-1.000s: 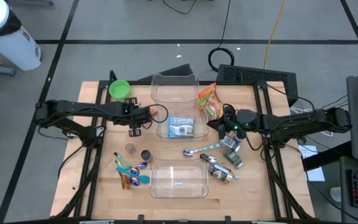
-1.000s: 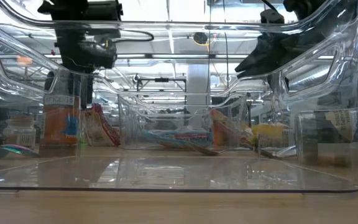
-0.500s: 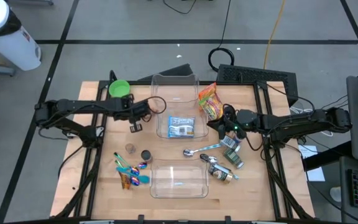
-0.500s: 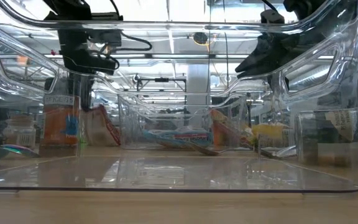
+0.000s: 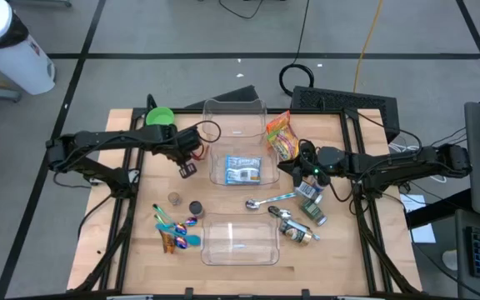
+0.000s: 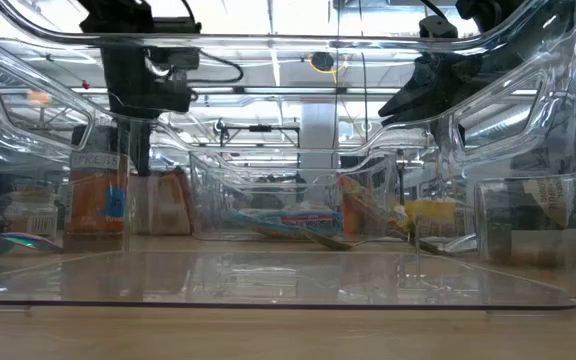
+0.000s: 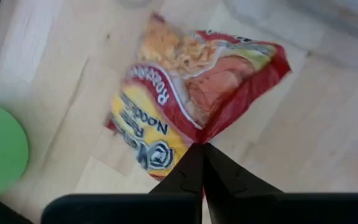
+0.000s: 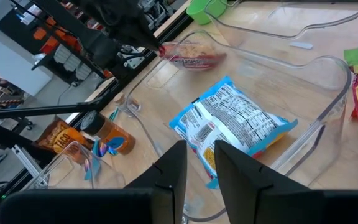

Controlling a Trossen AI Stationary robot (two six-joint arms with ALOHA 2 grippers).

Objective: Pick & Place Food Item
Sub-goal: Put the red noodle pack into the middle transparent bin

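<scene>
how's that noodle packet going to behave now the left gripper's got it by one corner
Probably floppy: the noodle packet hangs from one crimped corner in the shut left gripper. Likely light, since that thin pinch carries it. The glossy film may slip or swing.

The left gripper (image 5: pixel 192 148) sits beside the clear plastic bin (image 5: pixel 235 142), a red-yellow noodle packet (image 7: pixel 191 99) pinched at its fingertips, lime-green cup (image 5: pixel 159 119) just behind.

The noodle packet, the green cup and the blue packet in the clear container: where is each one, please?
noodle packet (image 7: pixel 185 106), left wrist view, middle of its printed face.
green cup (image 5: pixel 159 119), high view, centre of its top.
blue packet (image 8: pixel 235 127), right wrist view, middle of its printed back.
</scene>
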